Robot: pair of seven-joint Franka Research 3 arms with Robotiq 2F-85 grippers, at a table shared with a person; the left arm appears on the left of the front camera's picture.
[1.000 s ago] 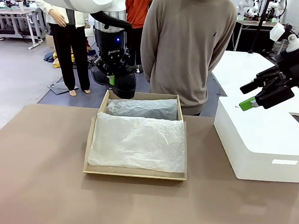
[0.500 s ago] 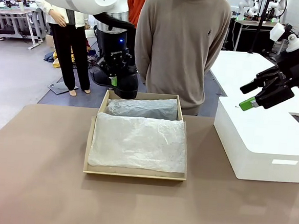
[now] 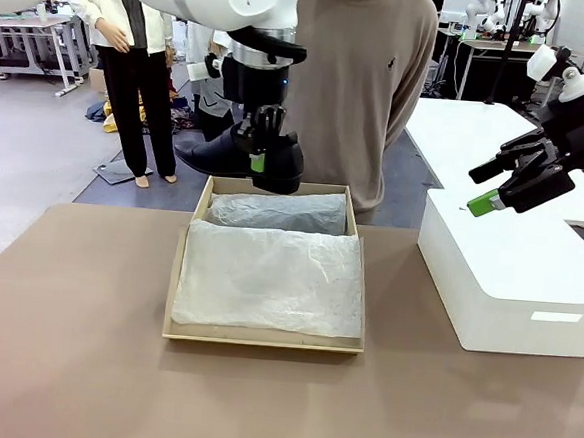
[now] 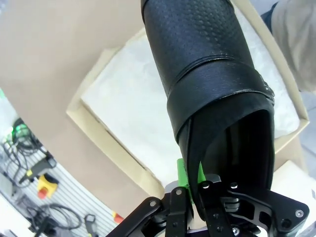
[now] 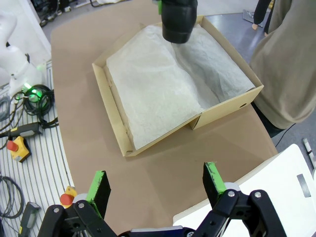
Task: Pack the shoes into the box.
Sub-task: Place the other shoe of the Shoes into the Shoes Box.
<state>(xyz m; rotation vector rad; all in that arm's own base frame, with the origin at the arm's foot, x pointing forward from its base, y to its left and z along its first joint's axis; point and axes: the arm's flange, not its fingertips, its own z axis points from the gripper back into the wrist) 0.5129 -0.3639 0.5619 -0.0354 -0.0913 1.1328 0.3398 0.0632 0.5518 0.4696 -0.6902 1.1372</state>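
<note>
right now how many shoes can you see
1: a black shoe gripped by the left gripper, in the air over the far end of the box. Another may be hidden under the tissue paper.

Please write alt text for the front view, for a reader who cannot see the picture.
The left gripper holds a black shoe in the air above the far end of an open cardboard box lined with white paper. A person stands behind the table, and the right gripper hangs open by a white box at the right.
</note>
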